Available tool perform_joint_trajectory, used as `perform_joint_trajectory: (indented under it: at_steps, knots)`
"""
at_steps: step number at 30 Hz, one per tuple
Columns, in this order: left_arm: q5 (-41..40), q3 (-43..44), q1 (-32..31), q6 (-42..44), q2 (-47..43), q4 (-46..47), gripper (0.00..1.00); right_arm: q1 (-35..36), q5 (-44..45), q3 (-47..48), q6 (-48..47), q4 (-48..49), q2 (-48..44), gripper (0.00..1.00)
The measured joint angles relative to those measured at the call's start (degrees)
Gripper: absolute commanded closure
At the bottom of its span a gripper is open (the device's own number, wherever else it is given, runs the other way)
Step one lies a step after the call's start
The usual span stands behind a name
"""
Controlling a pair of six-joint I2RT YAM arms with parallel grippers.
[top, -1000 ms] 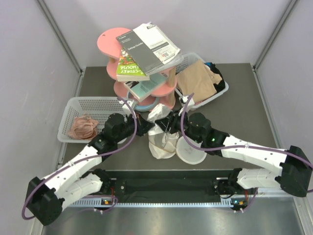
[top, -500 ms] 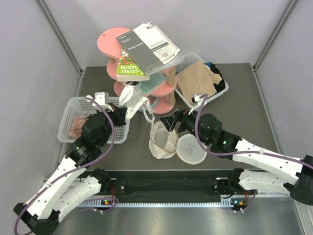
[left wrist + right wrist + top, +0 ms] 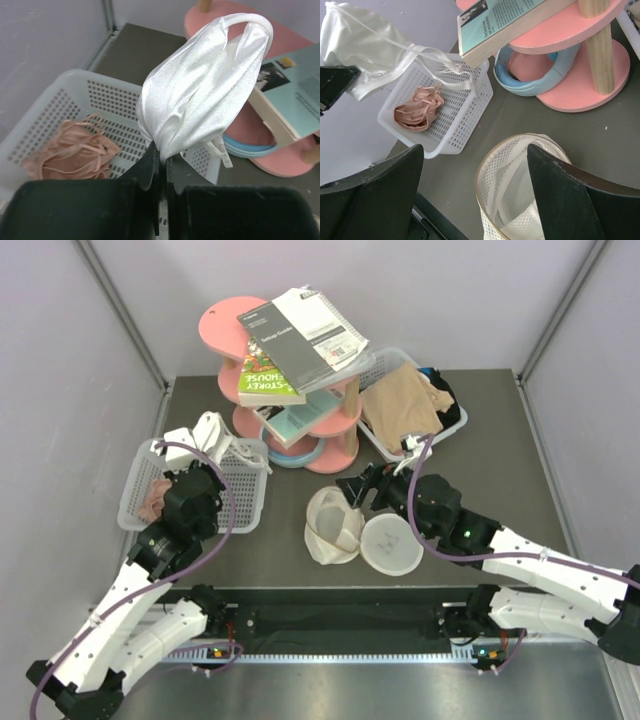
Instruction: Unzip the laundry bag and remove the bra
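One sec on: L pincer (image 3: 161, 150), clenched on bra (image 3: 200, 90), swung over basket (image 3: 60, 100); R pincer (image 3: 475, 170) released beside laundry bag (image 3: 515, 200).

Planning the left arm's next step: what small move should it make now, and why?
Probably lower the left gripper a little and open it: it is shut on the bra, which hangs above the white basket, already clear of the opened laundry bag.

A dark grey tabletop (image 3: 505, 455) is closed in on three sides by pale purple-grey walls (image 3: 450, 290). Shiny metal strips (image 3: 122, 310) are set in the two far corners. A black rail (image 3: 340, 620) is fixed along the near edge. Everything is lit softly and evenly.
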Motion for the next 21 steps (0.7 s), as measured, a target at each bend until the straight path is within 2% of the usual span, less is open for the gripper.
perform_joint_trajectory:
  at_steps: [5,14,21]
  knots:
    - [-5.1,-0.1,0.3,0.1,-0.6,-1.7,1.00,-0.1,0.2,-0.6,0.0,-0.2,-0.1,0.17]
    - [-3.9,-2.2,1.3,-2.5,1.2,-2.3,1.00,-0.3,0.1,-0.6,0.0,-0.2,-0.1,0.16]
    - [8.8,-5.0,14.0,-5.9,5.9,-2.8,1.00,-0.4,0.1,-0.6,0.1,-0.2,-0.1,0.16]
